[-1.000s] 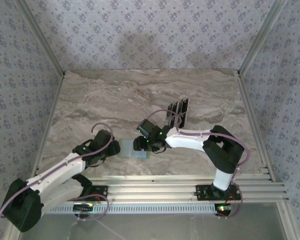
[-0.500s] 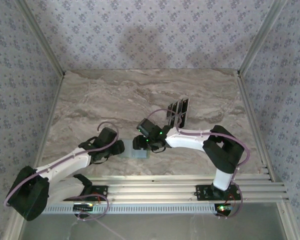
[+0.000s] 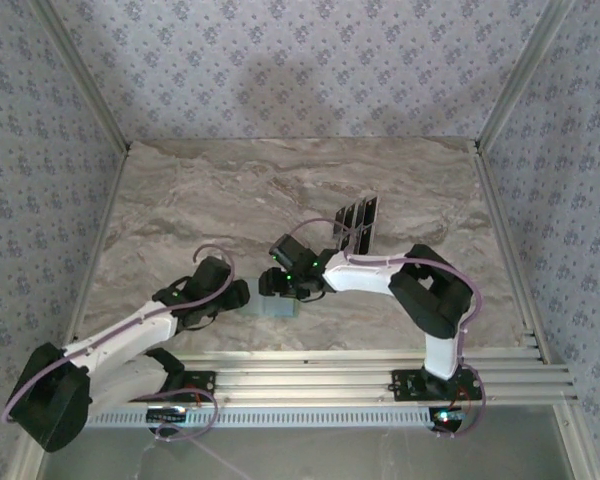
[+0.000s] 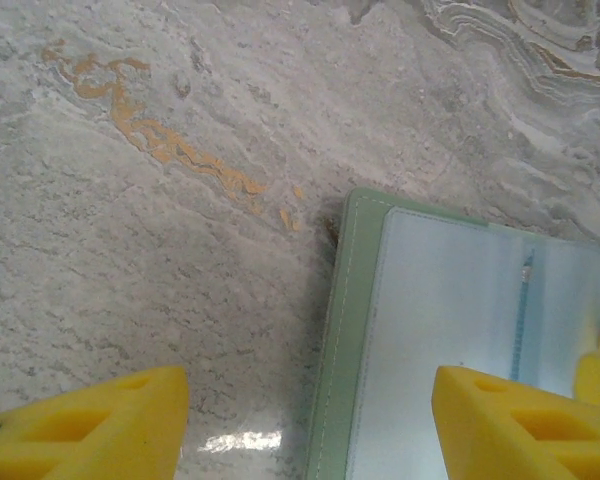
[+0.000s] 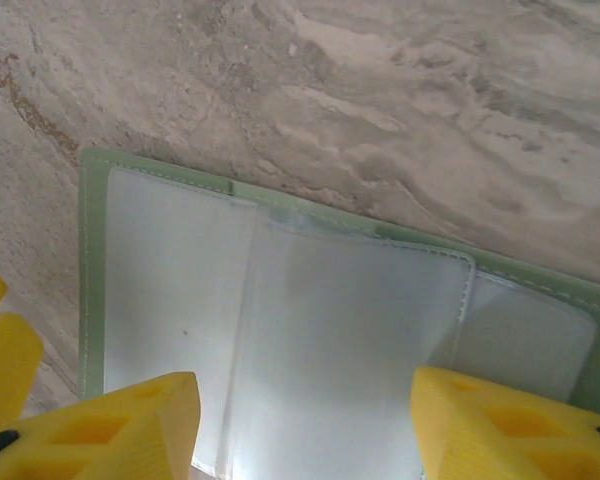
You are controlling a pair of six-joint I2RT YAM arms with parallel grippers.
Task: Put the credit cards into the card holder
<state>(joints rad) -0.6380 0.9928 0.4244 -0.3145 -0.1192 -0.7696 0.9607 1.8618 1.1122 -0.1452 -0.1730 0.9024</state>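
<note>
Holder (image 3: 278, 309) lies flat on the table (image 3: 180, 200), clear pockets up. Left gripper (image 4: 305, 420) and right gripper (image 5: 300, 412) hover over it, jaws wide and empty, probably to steady it. Cards (image 3: 357, 224) lie well behind.

Left hand (image 4: 300, 420) and right hand (image 5: 310, 420) hover close together, fingers apart.

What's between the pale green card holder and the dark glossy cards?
In the top view, the right end effector hangs over that stretch, just above the pale green rectangular card holder; otherwise it is bare marble table up to the dark glossy cards.
</note>
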